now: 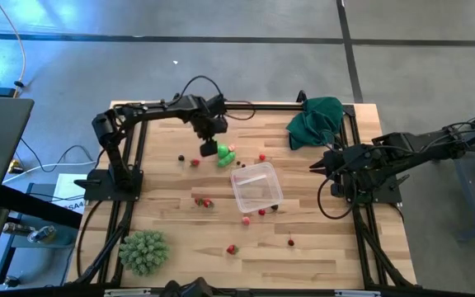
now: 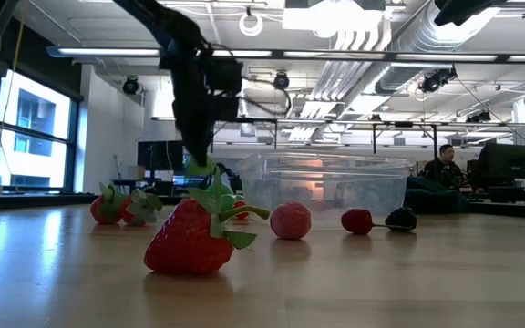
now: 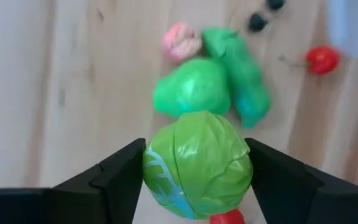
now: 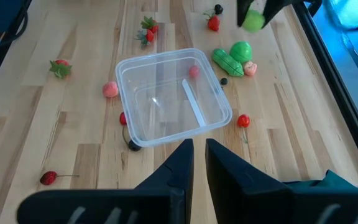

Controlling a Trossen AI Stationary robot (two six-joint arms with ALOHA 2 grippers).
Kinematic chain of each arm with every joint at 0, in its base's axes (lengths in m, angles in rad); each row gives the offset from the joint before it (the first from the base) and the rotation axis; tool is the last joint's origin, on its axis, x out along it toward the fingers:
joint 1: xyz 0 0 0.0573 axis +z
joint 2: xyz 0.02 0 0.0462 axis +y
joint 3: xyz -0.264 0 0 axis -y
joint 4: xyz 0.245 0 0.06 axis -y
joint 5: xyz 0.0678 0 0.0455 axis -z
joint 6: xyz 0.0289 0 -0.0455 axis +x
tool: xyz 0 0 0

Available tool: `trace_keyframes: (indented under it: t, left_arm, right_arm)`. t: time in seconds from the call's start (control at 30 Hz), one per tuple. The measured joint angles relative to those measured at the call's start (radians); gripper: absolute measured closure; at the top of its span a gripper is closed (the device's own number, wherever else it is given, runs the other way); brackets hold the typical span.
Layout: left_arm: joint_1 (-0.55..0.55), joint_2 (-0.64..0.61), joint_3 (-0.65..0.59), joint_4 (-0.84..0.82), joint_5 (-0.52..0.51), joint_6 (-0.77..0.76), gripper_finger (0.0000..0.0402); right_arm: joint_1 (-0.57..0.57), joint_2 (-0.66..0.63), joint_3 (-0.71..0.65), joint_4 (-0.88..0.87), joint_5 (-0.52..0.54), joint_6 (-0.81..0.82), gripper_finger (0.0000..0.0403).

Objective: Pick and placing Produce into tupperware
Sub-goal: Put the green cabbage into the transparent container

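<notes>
Gripping the round green cabbage (image 3: 197, 165) between both fingers, the left gripper (image 1: 209, 149) risks slippage short of the tupperware (image 1: 256, 186).

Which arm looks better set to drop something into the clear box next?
The left. Its pincer already clasps a green cabbage near the box; the right pincer is shut and empty.

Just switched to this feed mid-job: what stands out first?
The left hand grips a round green cabbage-like piece just above the table's far middle, over other green produce. The clear tupperware sits empty at centre, with red berries scattered around it. The right hand waits shut at the right edge.
</notes>
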Motion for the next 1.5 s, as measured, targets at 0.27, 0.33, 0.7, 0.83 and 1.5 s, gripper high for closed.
trace_keyframes:
  t: [0.27, 0.33, 0.7, 0.83, 1.5]
  left_arm:
    - [-0.052, -0.014, 0.247, -0.036, 0.13, 0.101, 0.0145]
    - [-0.089, -0.014, 0.309, -0.038, 0.167, 0.129, 0.0145]
    - [-0.346, 0.0, 0.45, 0.004, 0.004, 0.226, 0.0144]
    - [-0.399, 0.059, 0.449, 0.017, -0.053, 0.235, 0.0144]
    - [-0.517, 0.377, 0.449, 0.033, -0.091, 0.288, 0.0144]
  right_arm:
    - [0.0, 0.0, 0.0, 0.0, 0.0, 0.0, 0.0371]
    - [0.0, 0.0, 0.0, 0.0, 0.0, 0.0, 0.0371]
    - [0.0, 0.0, 0.0, 0.0, 0.0, 0.0, 0.0371]
    - [0.0, 0.0, 0.0, 0.0, 0.0, 0.0, 0.0371]
    - [0.0, 0.0, 0.0, 0.0, 0.0, 0.0, 0.0371]
